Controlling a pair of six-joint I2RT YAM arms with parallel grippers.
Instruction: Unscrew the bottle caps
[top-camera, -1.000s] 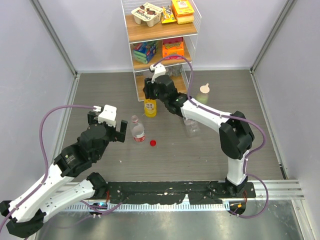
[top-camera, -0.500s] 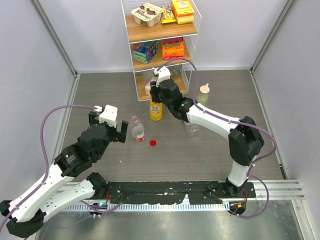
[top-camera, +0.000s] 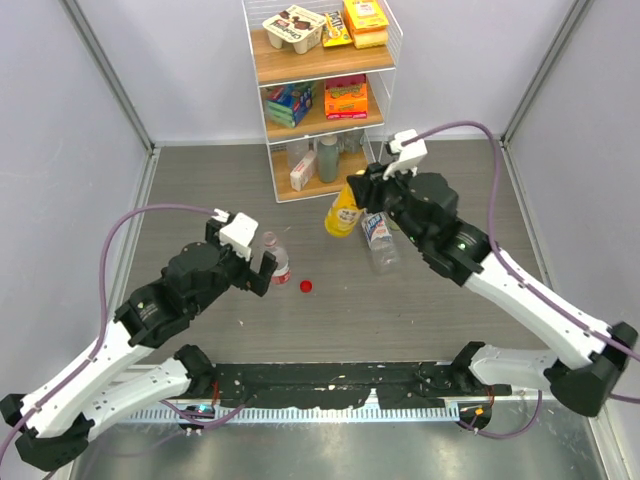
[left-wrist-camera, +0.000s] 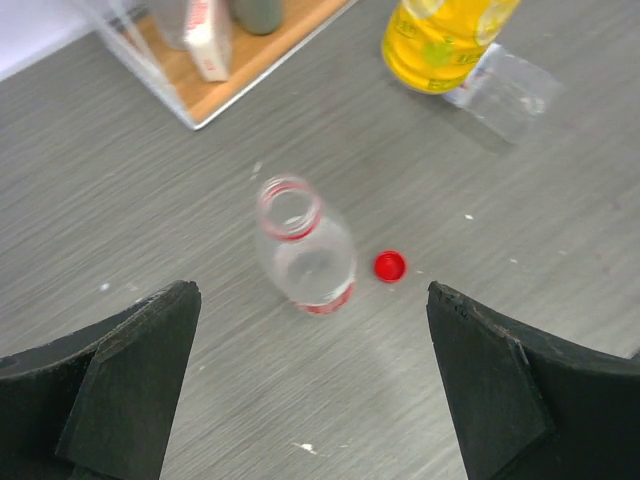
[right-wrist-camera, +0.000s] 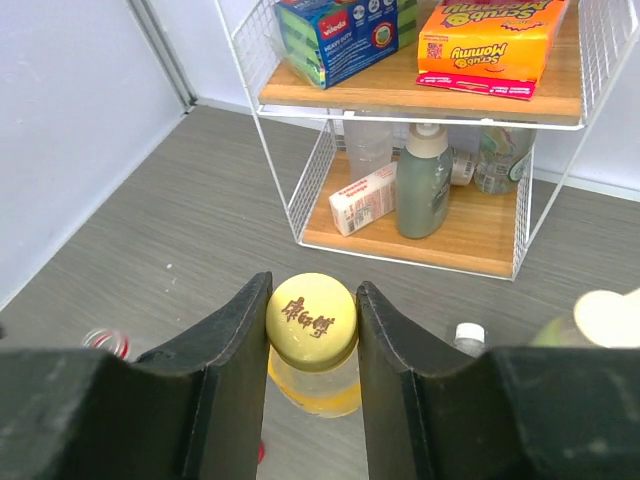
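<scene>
Right pincer (right-wrist-camera: 312, 318): we see it closed tight on the yellow cap (right-wrist-camera: 312, 312), one finger on each side.
Yellow juice bottle (top-camera: 342, 214): tilted under that cap, in front of the rack (top-camera: 322, 110); its base is clear of the bench (top-camera: 200, 190).
Left pincer (left-wrist-camera: 315, 395): spread wide, holding nothing, above the red-label bottle (left-wrist-camera: 305, 250).
Red-label bottle: we see it upright, neck open.
Red cap (left-wrist-camera: 390, 265): lying on the bench just beside that bottle.
White cap (right-wrist-camera: 469, 333): on the blue-label bottle (top-camera: 379, 240), just beside the juice bottle.
</scene>
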